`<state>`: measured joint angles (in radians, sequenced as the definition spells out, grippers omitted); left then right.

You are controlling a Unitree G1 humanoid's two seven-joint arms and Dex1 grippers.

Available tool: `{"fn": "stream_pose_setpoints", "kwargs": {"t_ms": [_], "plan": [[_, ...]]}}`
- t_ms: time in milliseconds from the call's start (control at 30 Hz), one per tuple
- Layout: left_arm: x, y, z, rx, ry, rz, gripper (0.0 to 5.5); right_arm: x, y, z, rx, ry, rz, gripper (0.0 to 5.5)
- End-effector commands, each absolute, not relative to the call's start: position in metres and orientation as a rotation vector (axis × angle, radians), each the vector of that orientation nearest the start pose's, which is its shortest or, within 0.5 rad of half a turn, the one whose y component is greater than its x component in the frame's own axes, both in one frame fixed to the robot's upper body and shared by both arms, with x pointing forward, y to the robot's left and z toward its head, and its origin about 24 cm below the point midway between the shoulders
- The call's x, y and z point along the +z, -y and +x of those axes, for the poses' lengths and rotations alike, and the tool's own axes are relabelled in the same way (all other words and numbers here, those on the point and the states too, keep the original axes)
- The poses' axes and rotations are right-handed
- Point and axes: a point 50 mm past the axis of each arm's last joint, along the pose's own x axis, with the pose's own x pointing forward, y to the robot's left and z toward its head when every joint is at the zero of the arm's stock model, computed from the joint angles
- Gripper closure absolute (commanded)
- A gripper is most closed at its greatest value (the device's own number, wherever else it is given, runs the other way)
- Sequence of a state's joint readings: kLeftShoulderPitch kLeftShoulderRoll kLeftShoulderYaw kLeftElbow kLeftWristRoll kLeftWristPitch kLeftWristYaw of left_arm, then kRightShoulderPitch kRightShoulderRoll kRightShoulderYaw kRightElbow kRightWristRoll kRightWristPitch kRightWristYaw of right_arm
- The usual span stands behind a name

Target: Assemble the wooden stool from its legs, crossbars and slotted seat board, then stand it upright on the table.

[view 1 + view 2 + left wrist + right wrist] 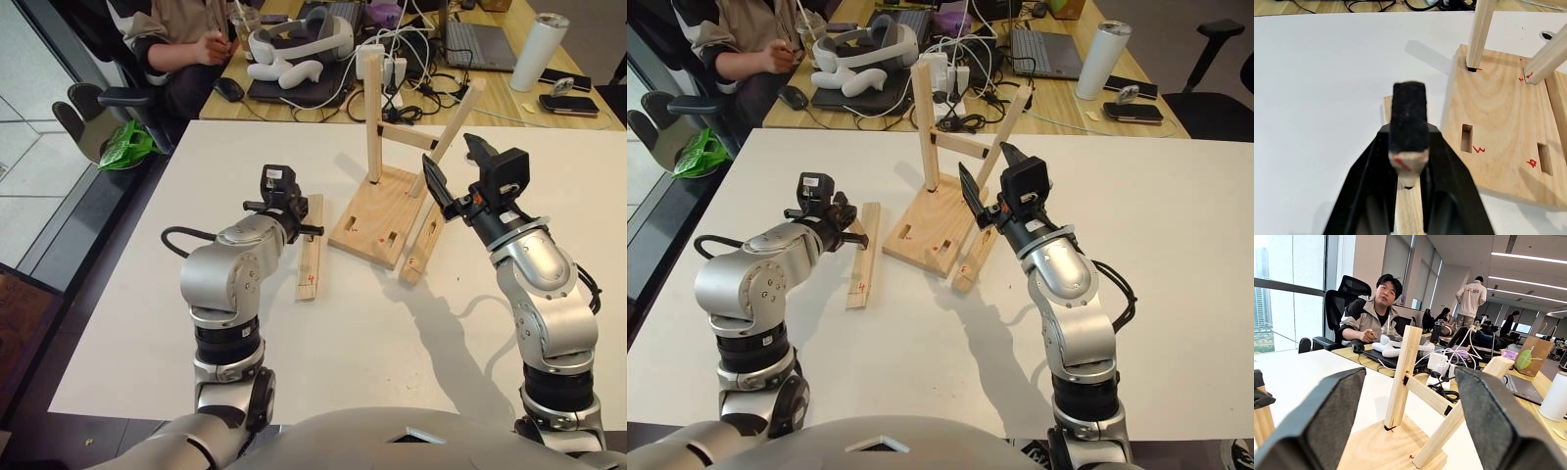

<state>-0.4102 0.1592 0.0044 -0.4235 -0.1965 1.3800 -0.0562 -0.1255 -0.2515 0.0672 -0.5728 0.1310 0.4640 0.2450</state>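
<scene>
The slotted seat board [364, 230] lies flat at the middle of the white table. An upright leg [373, 122] and a tilted leg [453, 127] stand in it, joined by a crossbar [409, 138]. Another leg [421, 247] lies along the board's right edge. Left of the board lies a loose leg [311, 257], and my left gripper [300, 223] is shut on a short crossbar over its far part; the leg [1408, 205] lies beneath the fingers [1408, 117]. My right gripper [458, 168] hangs open just right of the tilted leg, its pads [1317, 426] apart, facing both standing legs [1402, 377].
Behind the white table stands a wooden desk with a headset [299, 44], cables, a laptop [477, 44] and a tumbler [538, 51]; a person sits at its left end. The table's near half [372, 352] is bare white surface.
</scene>
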Motion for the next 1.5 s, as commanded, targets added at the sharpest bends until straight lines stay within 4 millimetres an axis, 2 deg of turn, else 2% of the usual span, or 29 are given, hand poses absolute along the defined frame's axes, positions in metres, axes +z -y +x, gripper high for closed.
{"fn": "stream_pose_setpoints", "kwargs": {"t_ms": [33, 200, 433, 533, 733, 867, 900, 1067, 1200, 1333, 1500], "plan": [[0.094, -0.149, 0.284, -0.238, -0.726, 0.16, 5.09, 0.158, 0.133, 0.246, 0.403, 0.198, -0.165, 2.17], [0.096, -0.158, 0.289, -0.113, -0.695, 0.09, 5.09, 0.157, 0.133, 0.244, 0.399, 0.195, -0.166, 2.17], [0.095, -0.153, 0.258, 0.074, -0.699, -0.078, 5.09, 0.157, 0.137, 0.242, 0.383, 0.191, -0.177, 2.17], [0.092, -0.145, 0.249, 0.063, -0.72, -0.068, 5.09, 0.157, 0.135, 0.242, 0.388, 0.192, -0.178, 2.17], [0.091, -0.144, 0.256, 0.041, -0.704, -0.048, 5.09, 0.157, 0.133, 0.244, 0.4, 0.197, -0.184, 2.17], [0.107, -0.145, 0.266, 0.033, -0.585, -0.015, 5.09, 0.157, 0.133, 0.243, 0.4, 0.197, -0.184, 2.17], [0.111, -0.145, 0.266, 0.035, -0.559, -0.015, 4.8, 0.156, 0.133, 0.243, 0.401, 0.197, -0.184, 2.17], [0.138, -0.142, 0.269, 0.026, -0.389, 0.041, 4.22, 0.157, 0.132, 0.243, 0.4, 0.2, -0.188, 2.17], [0.153, -0.146, 0.269, 0.041, -0.333, 0.095, 3.63, 0.157, 0.132, 0.243, 0.399, 0.202, -0.189, 2.17], [0.183, -0.155, 0.283, 0.087, -0.201, 0.087, 3.63, 0.157, 0.133, 0.244, 0.391, 0.204, -0.188, 2.17], [0.203, -0.163, 0.309, 0.147, -0.054, 0.003, 3.63, 0.158, 0.126, 0.246, 0.411, 0.211, -0.175, 2.17]]}}
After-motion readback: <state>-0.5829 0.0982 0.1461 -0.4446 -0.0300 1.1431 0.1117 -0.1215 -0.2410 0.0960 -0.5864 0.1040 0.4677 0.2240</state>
